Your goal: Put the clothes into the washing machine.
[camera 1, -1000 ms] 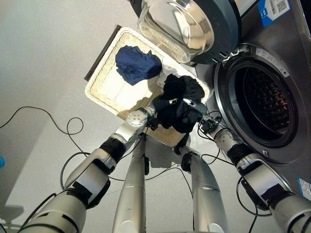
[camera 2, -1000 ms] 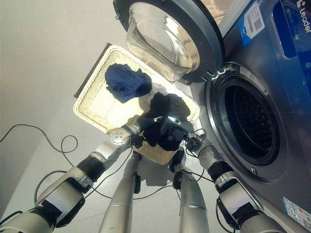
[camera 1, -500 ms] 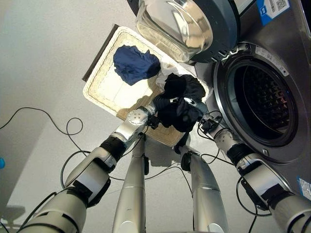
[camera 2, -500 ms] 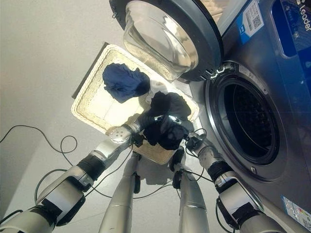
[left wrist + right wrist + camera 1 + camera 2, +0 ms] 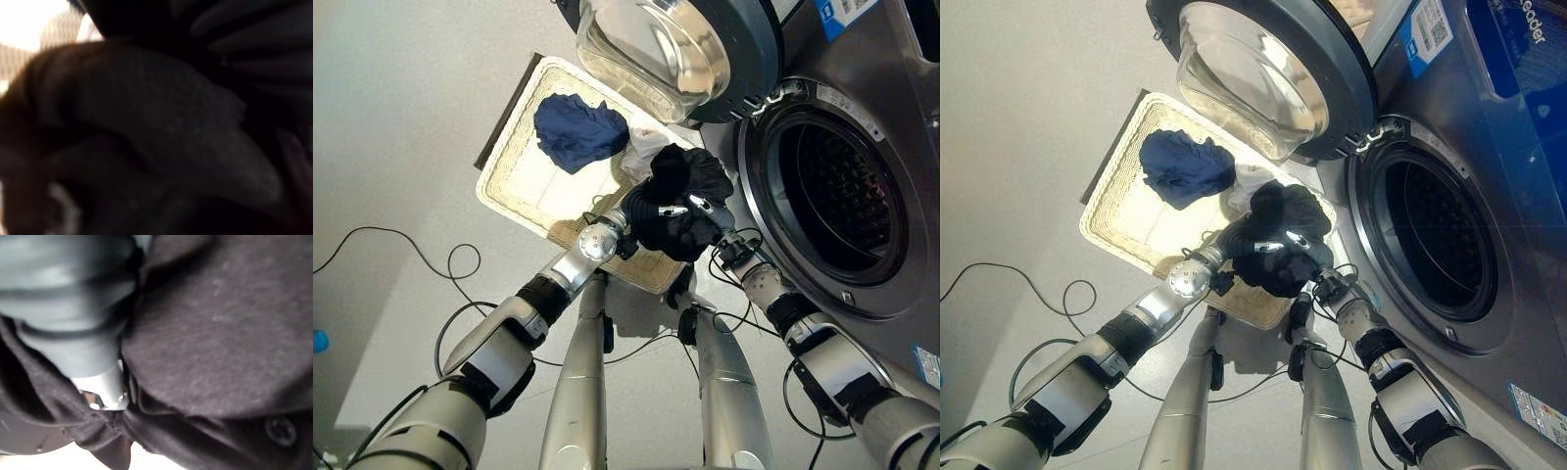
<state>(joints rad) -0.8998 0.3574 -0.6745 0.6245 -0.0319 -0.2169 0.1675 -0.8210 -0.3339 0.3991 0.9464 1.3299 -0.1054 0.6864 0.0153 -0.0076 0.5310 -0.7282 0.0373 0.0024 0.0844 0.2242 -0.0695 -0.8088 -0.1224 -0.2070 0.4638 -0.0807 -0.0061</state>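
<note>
A black garment [image 5: 683, 191] hangs bunched between my two hands above the near right corner of the woven basket [image 5: 521, 186]. My left hand [image 5: 644, 211] is opening at its left side and my right hand [image 5: 715, 221] grips its right side. In the right wrist view the dark cover [image 5: 73, 298] and a silver finger [image 5: 110, 387] are sunk in the black cloth [image 5: 220, 333], which has a button on it. A navy garment [image 5: 578, 132] and a white cloth [image 5: 644, 147] lie in the basket. The washing machine's drum opening [image 5: 837, 196] is just right of the bundle.
The machine's round glass door [image 5: 675, 49] stands swung open over the basket's far end. Bare grey floor lies to the left of the basket. The machine's steel front [image 5: 1518, 323] fills the right side.
The camera has shifted a little. Both hands have carried the black bundle slightly toward the drum opening, the right still gripping it.
</note>
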